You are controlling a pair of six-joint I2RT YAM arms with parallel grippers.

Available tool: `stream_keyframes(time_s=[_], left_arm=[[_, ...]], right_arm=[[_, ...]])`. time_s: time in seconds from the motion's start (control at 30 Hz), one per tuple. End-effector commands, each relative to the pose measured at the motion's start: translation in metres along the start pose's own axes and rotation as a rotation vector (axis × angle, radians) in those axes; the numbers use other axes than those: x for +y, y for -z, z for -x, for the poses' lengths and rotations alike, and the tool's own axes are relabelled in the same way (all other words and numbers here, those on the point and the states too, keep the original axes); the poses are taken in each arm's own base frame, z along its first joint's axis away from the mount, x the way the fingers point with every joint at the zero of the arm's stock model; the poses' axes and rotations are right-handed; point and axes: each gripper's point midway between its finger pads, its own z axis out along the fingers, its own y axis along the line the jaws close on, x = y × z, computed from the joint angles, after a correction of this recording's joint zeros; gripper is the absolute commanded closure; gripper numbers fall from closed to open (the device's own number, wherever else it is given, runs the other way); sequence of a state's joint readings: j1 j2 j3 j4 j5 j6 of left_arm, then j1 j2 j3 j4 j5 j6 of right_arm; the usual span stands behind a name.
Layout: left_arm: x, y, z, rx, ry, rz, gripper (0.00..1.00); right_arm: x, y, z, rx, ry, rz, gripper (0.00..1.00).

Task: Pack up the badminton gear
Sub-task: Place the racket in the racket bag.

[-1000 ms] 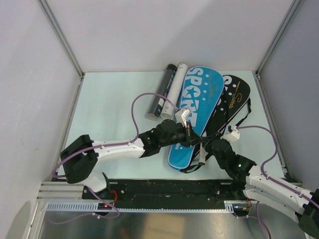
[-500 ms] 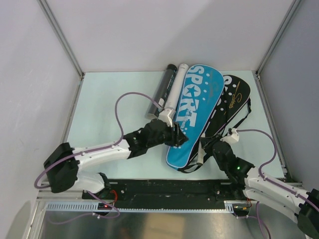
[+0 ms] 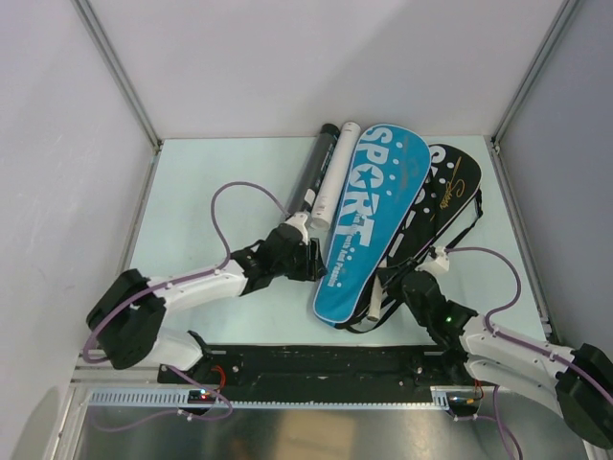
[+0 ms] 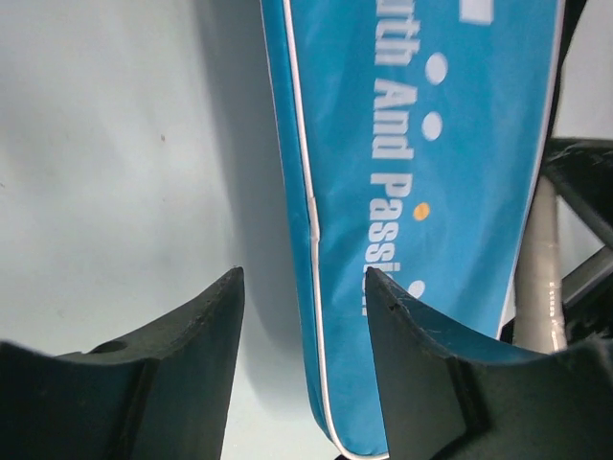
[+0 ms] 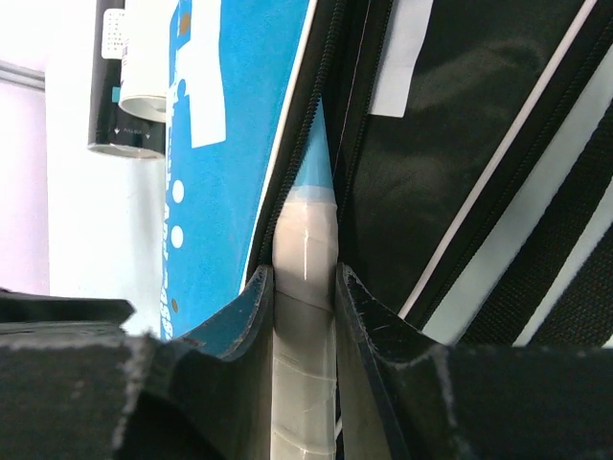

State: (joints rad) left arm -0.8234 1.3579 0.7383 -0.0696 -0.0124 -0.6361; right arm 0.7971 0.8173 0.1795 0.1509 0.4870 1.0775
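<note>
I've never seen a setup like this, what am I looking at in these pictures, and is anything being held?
These are two robot arms, the left arm and the right arm, bolted at a table's near edge. One picture looks down from above; the other two come from a camera on each wrist. On the table lie a blue bag overlapping a black bag, plus a black tube and a white tube. The left tool is open by the blue bag, holding nothing. The right tool is clamped on a racket handle sticking out at the blue bag's edge.
</note>
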Motion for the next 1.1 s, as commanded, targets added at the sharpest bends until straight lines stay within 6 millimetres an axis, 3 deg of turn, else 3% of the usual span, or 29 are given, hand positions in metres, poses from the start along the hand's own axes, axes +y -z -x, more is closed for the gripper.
stream_keyframes(time_s=[0.0,0.43,0.73,0.87,1.07], left_arm=[[-0.010,-0.011,-0.011,0.065,-0.027,-0.071,0.43],[-0.035,-0.019,-0.033,0.125,-0.039,-0.203,0.51],[-0.041,-0.018,-0.039,0.130,-0.053,-0.220,0.51],[-0.032,-0.012,-0.035,0.099,-0.059,-0.171,0.48],[0.002,-0.001,-0.032,0.074,-0.087,-0.001,0.45]], right_arm=[[0.035,0.005,0.002,0.027,-0.102,0.122,0.71],[-0.003,0.022,-0.025,0.132,-0.124,0.074,0.64],[-0.004,0.022,-0.039,0.178,-0.124,0.071,0.64],[-0.002,0.022,-0.042,0.190,-0.133,0.075,0.64],[0.003,0.022,-0.043,0.186,-0.151,0.087,0.67]])
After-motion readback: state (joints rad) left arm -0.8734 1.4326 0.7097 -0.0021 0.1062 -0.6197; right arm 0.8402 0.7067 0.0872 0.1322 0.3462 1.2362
